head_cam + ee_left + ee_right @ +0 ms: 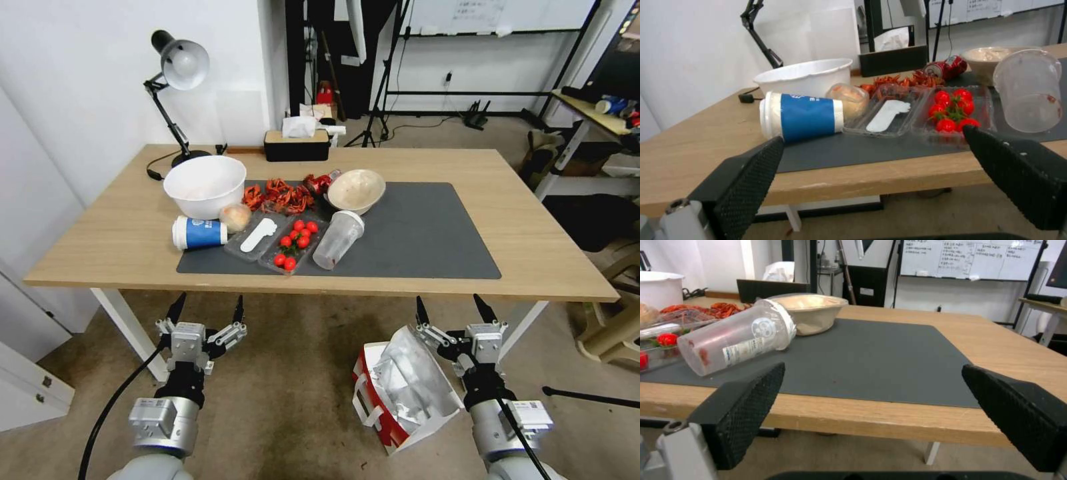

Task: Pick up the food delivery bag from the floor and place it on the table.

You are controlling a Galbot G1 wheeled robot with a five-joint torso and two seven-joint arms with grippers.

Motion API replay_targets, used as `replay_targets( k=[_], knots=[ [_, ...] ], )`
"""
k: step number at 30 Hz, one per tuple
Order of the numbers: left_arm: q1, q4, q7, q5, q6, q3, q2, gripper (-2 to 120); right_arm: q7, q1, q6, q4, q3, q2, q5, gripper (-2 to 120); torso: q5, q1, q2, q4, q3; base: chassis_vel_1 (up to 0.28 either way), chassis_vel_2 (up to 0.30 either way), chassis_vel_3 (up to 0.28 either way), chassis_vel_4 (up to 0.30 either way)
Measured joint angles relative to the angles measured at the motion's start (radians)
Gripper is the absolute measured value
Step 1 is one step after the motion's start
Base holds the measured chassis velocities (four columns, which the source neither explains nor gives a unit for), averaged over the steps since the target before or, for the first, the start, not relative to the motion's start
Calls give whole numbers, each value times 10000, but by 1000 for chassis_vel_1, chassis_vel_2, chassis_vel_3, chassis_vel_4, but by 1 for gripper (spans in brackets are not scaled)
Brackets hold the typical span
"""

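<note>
Food delivery bag (400, 390) on the floor (287, 400) just left of the right gripper (458, 312), mouth up, foil lining showing. Right and left gripper (207, 310) both spread wide, holding nothing, short of the table (547, 253). Clear tray (297, 245) holds cherry tomatoes (297, 241); clear cup (339, 239) lies toppled.

The table (467, 167) stands ahead with a mat (427, 233) on its middle. On the mat's left half lie a tipped paper cup (198, 233), a tray of cherry tomatoes (295, 245) and a tipped plastic cup (339, 239); behind them sit a large bowl (205, 185) at left and a smaller bowl (356, 190) to its right. A desk lamp (175, 73) and a tissue box (297, 143) stand at the far edge. On the floor (293, 400) near the table's right front, the food delivery bag (400, 393) rests just left of the right gripper (453, 310); the left gripper (207, 310) hangs well apart to the left.
</note>
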Motion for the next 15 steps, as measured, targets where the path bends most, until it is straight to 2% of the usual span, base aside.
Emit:
replay_targets(
  k=[15],
  knots=[
    [0, 0, 0, 0, 0, 0, 0, 100, 0, 0, 0, 0, 0, 0, 0, 100, 0, 0, 0, 0, 0, 0, 0, 0, 0]
  ],
)
